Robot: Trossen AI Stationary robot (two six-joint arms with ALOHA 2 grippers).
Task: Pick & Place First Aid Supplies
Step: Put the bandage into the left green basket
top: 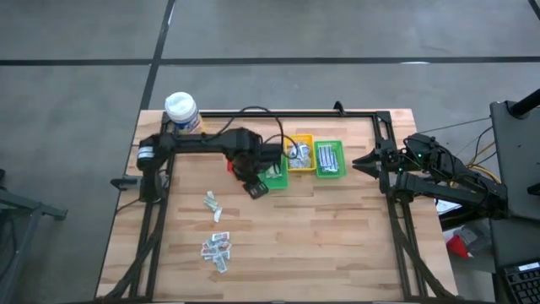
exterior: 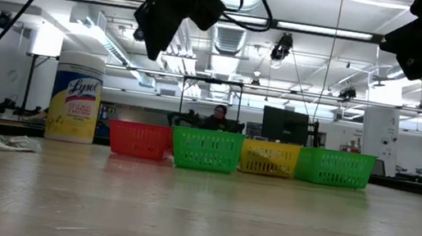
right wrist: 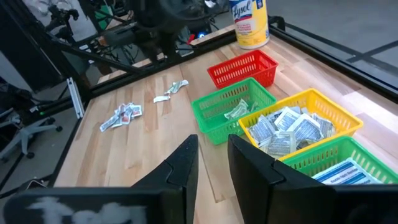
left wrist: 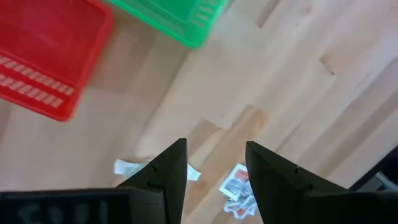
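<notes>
Two hands empty: left hand [left wrist: 214, 174] open, right hand [right wrist: 213, 163] parted.

Yellow wipes canister [top: 182, 112] upright at the wooden surface's [top: 321, 228] corner. Red basket [right wrist: 243, 67], two green baskets [right wrist: 231, 107] and yellow basket [right wrist: 323, 109] in a row.

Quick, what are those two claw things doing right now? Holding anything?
Left tool: open, holding nothing, above the table.
Right tool: open, holding nothing, waiting at the table's right edge.
</notes>
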